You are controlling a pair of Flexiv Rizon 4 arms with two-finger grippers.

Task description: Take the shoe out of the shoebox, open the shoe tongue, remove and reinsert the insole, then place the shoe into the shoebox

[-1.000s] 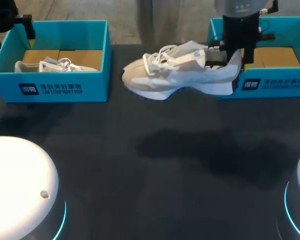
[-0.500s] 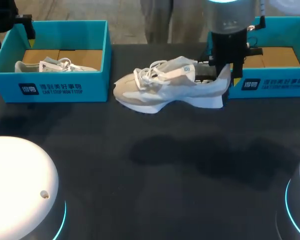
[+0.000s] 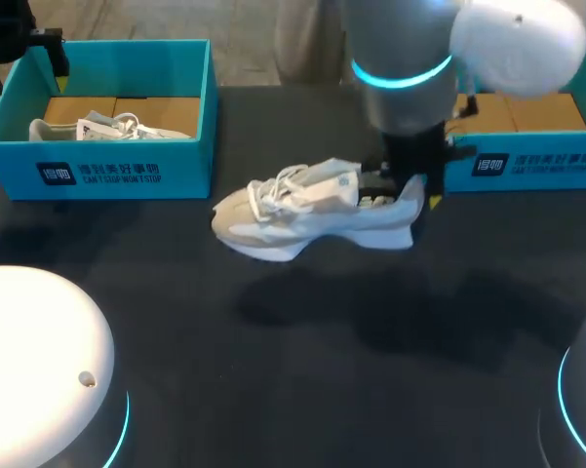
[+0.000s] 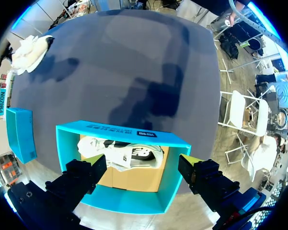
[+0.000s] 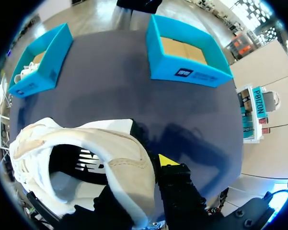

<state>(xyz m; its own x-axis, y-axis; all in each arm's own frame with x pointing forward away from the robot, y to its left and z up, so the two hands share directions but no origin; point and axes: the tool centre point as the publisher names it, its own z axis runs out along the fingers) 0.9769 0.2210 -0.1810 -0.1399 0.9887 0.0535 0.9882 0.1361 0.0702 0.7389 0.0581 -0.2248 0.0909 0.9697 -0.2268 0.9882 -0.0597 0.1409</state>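
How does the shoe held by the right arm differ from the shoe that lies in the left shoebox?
The held shoe hangs over the table, gripped at its heel by the right pincer; the boxed shoe lies inside the left shoebox. The held shoe shows whole, side on; the boxed shoe is partly hidden by the box wall. Both are pale lace-up sneakers.
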